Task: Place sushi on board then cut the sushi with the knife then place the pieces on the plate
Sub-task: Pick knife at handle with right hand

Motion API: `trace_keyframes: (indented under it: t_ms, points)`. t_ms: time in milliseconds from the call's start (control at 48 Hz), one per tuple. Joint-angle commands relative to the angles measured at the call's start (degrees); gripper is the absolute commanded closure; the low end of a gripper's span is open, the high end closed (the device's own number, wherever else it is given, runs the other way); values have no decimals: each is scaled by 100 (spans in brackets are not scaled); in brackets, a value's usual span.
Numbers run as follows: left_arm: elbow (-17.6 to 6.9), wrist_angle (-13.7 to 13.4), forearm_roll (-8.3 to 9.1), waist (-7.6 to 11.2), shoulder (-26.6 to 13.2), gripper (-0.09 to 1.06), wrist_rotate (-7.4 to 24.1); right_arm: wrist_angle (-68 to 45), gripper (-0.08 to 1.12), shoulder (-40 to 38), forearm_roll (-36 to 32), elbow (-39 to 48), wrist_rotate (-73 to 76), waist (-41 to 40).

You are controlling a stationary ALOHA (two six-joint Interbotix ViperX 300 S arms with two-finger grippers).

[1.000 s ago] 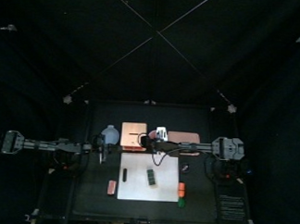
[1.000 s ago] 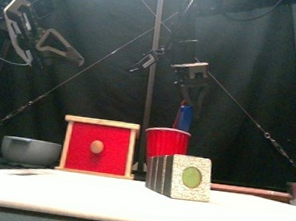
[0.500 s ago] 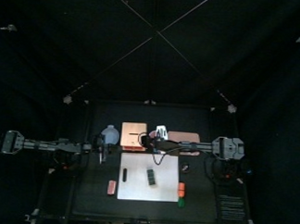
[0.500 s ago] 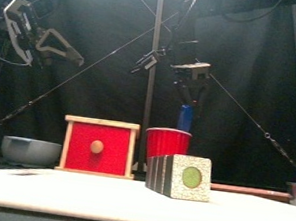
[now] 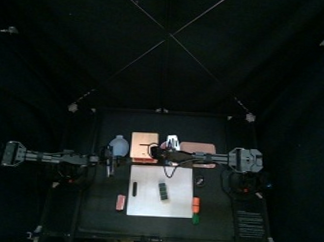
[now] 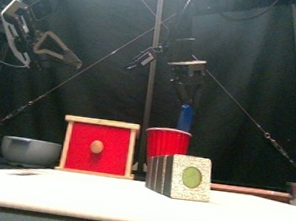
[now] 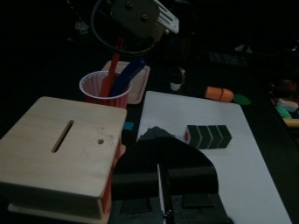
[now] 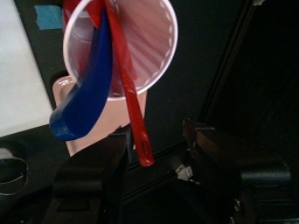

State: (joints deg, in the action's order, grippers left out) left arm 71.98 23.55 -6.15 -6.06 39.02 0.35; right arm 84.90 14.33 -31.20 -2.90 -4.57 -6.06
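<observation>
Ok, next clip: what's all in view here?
cutting board: one, white, table's middle front.
sushi roll: one, dark green, on the board.
wooden box: one, pale with red front, behind the board.
cup: one, red, right of the box.
blue knife, red knife: one each, in the cup.
bowl: one, blue-grey, left of the box.
tray: one, pink, right of the cup.
toy foods: two orange, one green, beside the board.
left hand: one, raised at left.
right hand: one, above the cup.
</observation>
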Motion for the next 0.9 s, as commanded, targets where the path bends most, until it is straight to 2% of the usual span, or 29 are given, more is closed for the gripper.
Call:
trace_keyframes:
  t_ms: [21, 188, 479, 896]
  points:
    - [-79, 35, 26, -26, -9, 99, 0, -9, 21, -88, -18, -114, -9, 0]
    - [-70, 26, 26, -26, -9, 99, 0, -9, 23, -62, 18, -105, -9, 0]
    - [-53, 26, 26, -44, -9, 99, 0, -9, 44, 18, 149, -62, 0, -35]
    - [-53, 35, 18, -44, -9, 99, 0, 26, 62, -132, 334, -149, -9, -158]
